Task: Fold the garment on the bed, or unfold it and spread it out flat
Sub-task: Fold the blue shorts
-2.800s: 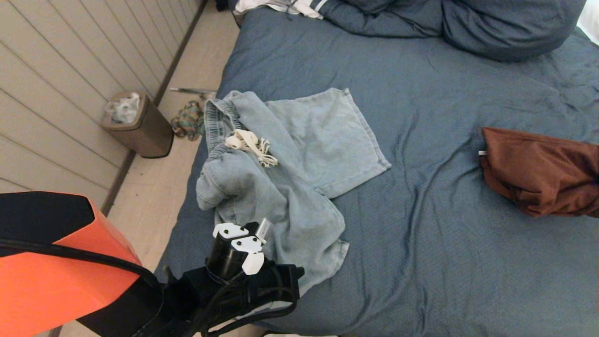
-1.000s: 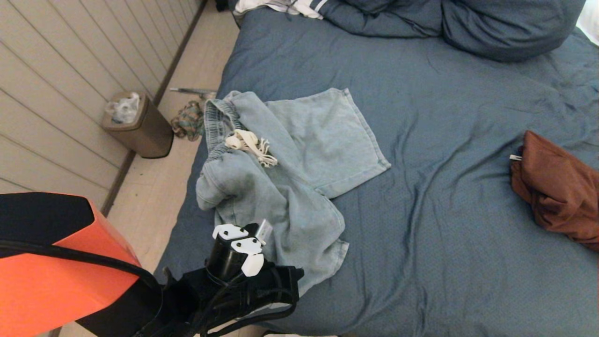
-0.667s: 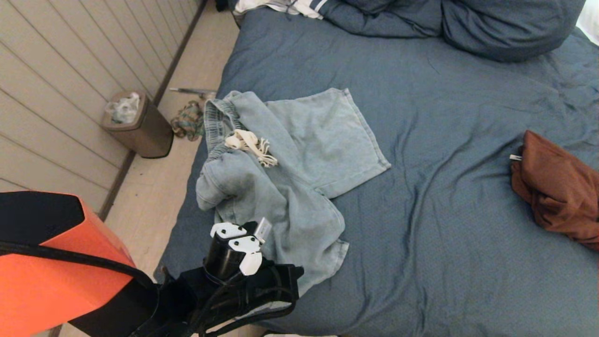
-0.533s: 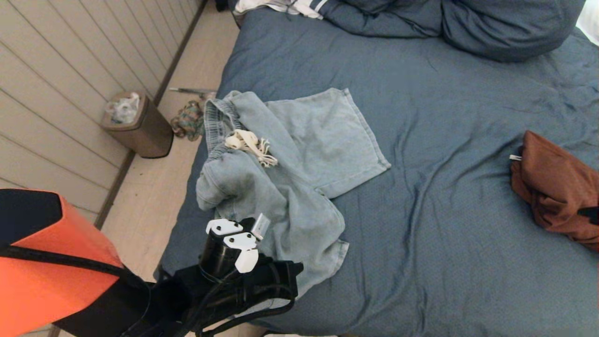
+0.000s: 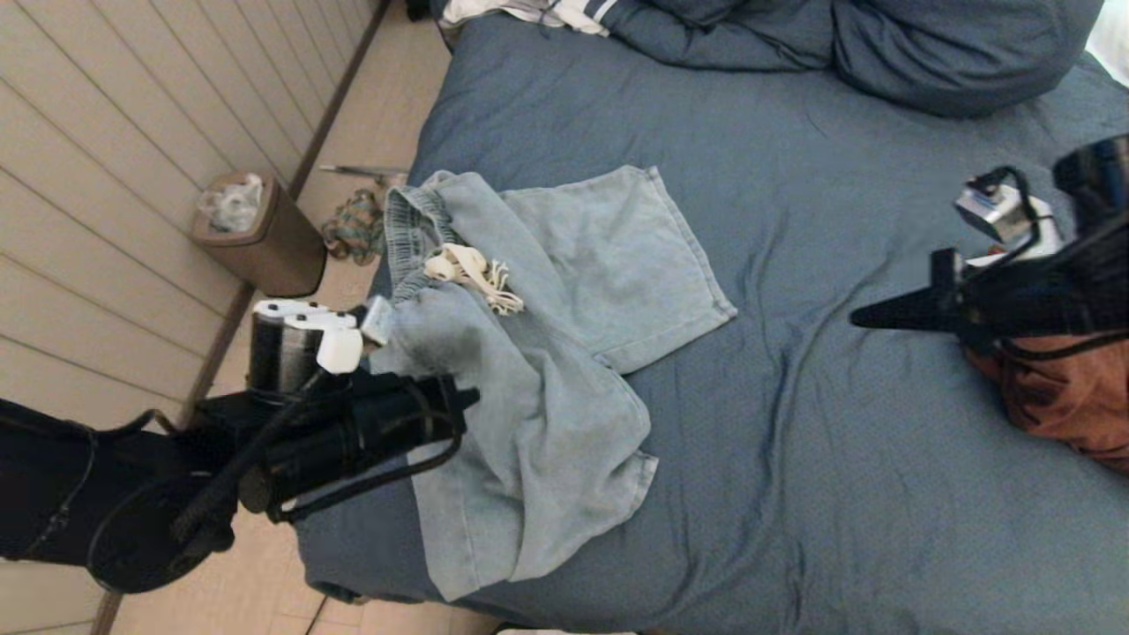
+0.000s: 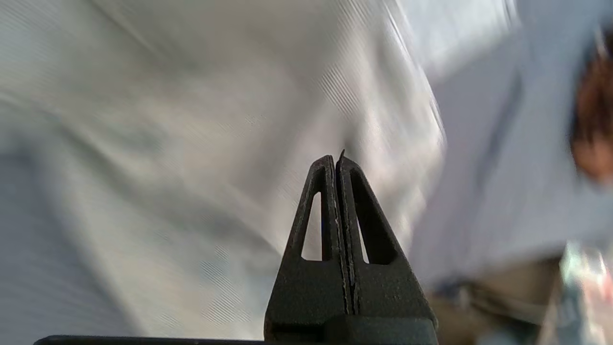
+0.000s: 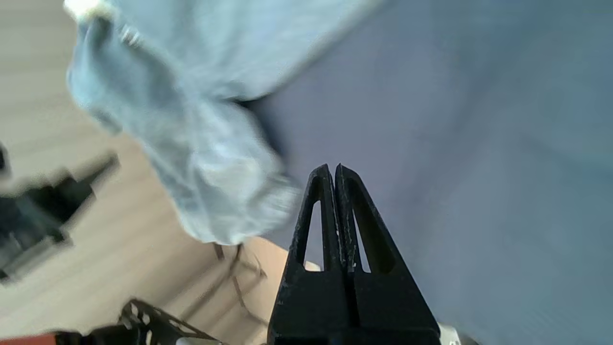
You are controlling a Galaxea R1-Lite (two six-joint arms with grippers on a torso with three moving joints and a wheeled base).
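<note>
Right gripper (image 5: 860,319) just came in at 3 o'clock, pinched shut, empty, above bed (image 5: 838,494). Left gripper (image 6: 337,160) moved to 9 o'clock, shut, beside blue shorts (image 5: 547,353), still crumpled. Brown garment (image 5: 1058,397) dropped. Shorts likely next.

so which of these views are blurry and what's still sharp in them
Head view: mostly sharp, light blue denim shorts crisp. Left wrist view: fabric smeared, only the shut left gripper sharp. Right wrist view: shorts and slate-blue bed cover soft, shut right gripper crisp.
</note>
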